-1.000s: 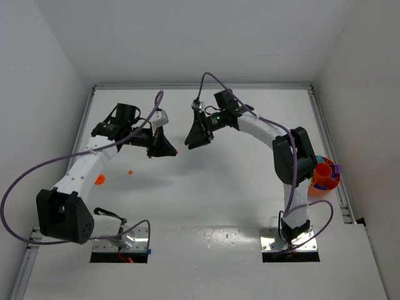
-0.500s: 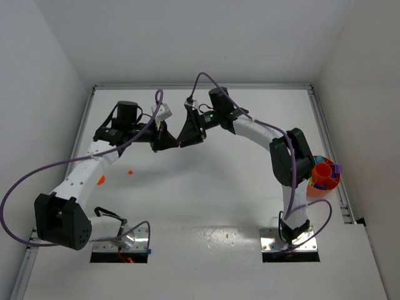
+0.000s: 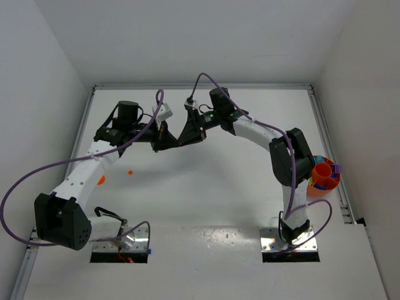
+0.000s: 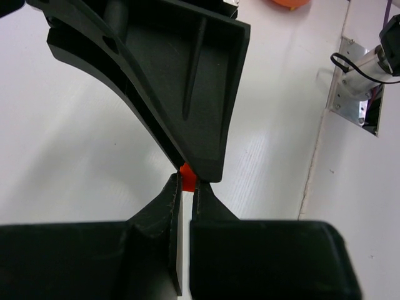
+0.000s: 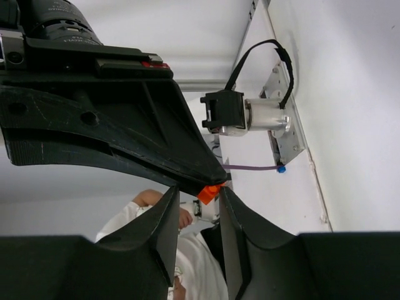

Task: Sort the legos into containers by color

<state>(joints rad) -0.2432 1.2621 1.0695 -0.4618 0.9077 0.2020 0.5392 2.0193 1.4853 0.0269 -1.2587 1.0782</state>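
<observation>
A tiny orange lego (image 4: 187, 175) is pinched between the tips of my left gripper (image 4: 187, 187), which is shut on it in mid-air over the far middle of the table. My right gripper (image 5: 200, 195) faces it tip to tip. Its jaws stand open on either side of the same orange lego (image 5: 209, 192), which touches one finger and leaves a gap to the other. From above, the two grippers meet at the lego (image 3: 180, 145). The orange container (image 3: 324, 178) sits at the right table edge by the right arm, with a purple lego (image 3: 338, 169) on its rim.
A small orange lego (image 3: 130, 172) and a larger orange piece (image 3: 99, 180) lie on the table left of centre, under the left arm. Purple cables loop off both arms. Metal rails (image 3: 328, 134) line the table's edges.
Both arms have swung toward each other until the fingertips met at the orange lego. The right jaws have narrowed around it. The left gripper has stayed shut on it.
</observation>
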